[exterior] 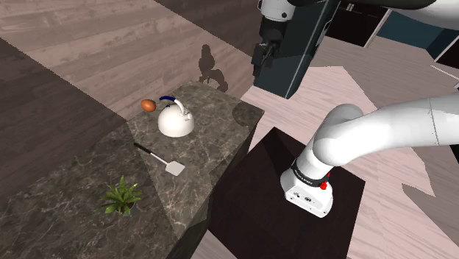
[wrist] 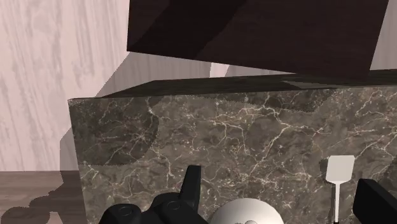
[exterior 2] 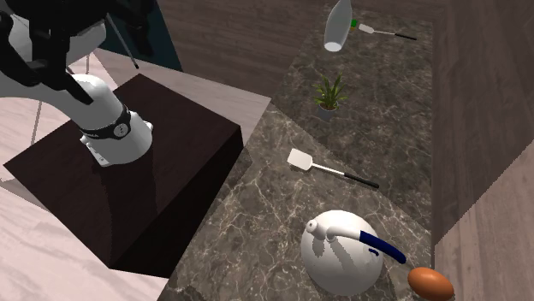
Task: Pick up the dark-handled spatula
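One spatula, blade toward stand, seemingly flat.

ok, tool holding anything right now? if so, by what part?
Nothing. The tool is open and empty; the spatula lies untouched on the counter.

White-bladed spatula with thin dark handle lies flat on the marble counter.

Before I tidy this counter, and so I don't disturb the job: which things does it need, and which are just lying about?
Job: spatula, gripper.
Lying about: kettle, egg, plant, bottle, tool beside bottle.
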You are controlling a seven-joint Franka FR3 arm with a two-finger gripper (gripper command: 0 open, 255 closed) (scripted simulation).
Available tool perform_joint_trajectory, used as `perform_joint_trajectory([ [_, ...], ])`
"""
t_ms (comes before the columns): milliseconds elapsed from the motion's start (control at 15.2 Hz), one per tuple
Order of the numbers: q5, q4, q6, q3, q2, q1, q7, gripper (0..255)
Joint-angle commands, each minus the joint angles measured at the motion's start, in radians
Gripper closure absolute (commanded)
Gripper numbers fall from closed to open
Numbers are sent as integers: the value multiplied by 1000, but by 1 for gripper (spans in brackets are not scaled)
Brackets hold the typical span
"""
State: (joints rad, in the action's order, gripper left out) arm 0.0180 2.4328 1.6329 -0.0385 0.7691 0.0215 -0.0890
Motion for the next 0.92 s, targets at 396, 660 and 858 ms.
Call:
perform_joint_trajectory([
  [396,-44,82,204,63,-108,36,63,0],
  [660,-67,109,343,105,-211,60,103,0],
  [858,-79,113,446,137,-302,75,134,0],
])
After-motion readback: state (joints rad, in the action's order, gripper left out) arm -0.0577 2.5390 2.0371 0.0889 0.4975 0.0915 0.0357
